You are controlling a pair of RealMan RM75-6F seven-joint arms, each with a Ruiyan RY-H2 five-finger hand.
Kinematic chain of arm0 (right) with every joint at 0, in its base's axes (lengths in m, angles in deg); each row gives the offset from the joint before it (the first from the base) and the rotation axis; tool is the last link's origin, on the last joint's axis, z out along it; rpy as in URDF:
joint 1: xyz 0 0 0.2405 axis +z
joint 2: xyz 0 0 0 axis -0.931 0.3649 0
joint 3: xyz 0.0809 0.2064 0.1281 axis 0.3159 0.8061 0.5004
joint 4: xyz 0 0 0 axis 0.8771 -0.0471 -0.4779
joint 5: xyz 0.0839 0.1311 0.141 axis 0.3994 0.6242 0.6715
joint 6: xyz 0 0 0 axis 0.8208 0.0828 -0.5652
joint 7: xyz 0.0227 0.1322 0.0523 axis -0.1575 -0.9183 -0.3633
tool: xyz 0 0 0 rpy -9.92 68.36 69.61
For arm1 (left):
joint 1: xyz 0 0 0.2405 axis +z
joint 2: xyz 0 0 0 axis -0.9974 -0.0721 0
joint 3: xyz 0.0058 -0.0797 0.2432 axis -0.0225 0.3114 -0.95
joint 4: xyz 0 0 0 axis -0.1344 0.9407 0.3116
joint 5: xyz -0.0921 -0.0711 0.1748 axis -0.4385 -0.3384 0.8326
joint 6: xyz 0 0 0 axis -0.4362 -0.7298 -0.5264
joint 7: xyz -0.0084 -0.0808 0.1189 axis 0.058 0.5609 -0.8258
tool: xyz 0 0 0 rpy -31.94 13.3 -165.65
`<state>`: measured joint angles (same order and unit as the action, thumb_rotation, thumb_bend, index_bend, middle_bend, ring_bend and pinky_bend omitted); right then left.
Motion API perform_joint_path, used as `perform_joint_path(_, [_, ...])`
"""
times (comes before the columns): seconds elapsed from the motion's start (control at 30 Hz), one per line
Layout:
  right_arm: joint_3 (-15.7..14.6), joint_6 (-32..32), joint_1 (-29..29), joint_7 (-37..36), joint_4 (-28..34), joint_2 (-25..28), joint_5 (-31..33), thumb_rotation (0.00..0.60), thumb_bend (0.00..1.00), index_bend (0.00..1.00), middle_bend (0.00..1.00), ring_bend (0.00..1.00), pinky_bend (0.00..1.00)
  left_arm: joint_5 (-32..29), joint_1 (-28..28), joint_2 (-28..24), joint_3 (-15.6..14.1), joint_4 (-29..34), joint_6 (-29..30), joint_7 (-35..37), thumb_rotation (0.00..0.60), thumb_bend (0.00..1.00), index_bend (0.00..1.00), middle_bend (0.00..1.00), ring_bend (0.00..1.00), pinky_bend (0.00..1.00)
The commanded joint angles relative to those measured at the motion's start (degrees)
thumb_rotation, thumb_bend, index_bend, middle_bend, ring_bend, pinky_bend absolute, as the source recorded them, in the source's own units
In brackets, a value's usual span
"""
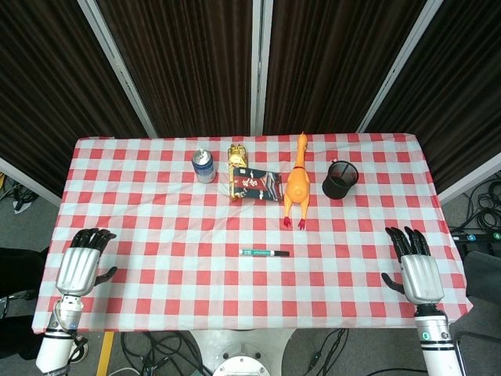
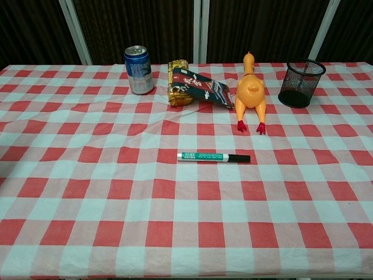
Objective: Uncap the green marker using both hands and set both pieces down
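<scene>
Green marker [image 1: 264, 253] lying flat on the checked tablecloth [image 1: 156, 235], cap still on, just in front of the rubber chicken's [image 1: 297, 190] red feet and slightly to their left; all positions here are given from the marker. Its long axis runs straight across the table, parallel to the near edge, with the white-and-green barrel end toward the left hand [image 1: 81, 263] and the black cap [image 2: 239, 158] toward the right hand [image 1: 416, 266]. The left hand hovers above the near-left edge of the cloth, fingers apart and holding nothing; the right hand hovers above the near-right edge, likewise spread and empty. Both are well apart from the marker and somewhat nearer the table's front edge than it, one off each end; the right appears marginally closer, though the margin is small. The likely pairing, judged from this layout, is barrel to the left hand and cap to the right, each reaching inward along the marker's own axis. Beyond the marker stand a drink can [image 1: 204, 166], a snack packet [image 1: 252, 183] and a black mesh cup [image 1: 341, 179], none touching it.
</scene>
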<state>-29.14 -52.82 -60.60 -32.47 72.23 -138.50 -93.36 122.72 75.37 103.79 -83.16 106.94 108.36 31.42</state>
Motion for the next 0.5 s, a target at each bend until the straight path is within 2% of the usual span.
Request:
perform_joint_path(0.03, [0.0,0.0,0.0,0.0,0.0,0.0,0.0,0.6,0.07,0.08,0.1,0.0,0.0,-0.1,0.0,0.0,0.0,0.1,0.0,0.4,0.6,0.15,0.28,0.24,0.18,0.19])
perform_joint_path(0.5, [1.2,0.3,0.8,0.7,1.9,1.0,0.9,0.6,0.07,0.08,0.1,0.0,0.0,-1.4,-1.4,-0.8,0.7,2.4,-2.7,-1.2,0.6,0.15,0.28,0.24,0.18,0.21])
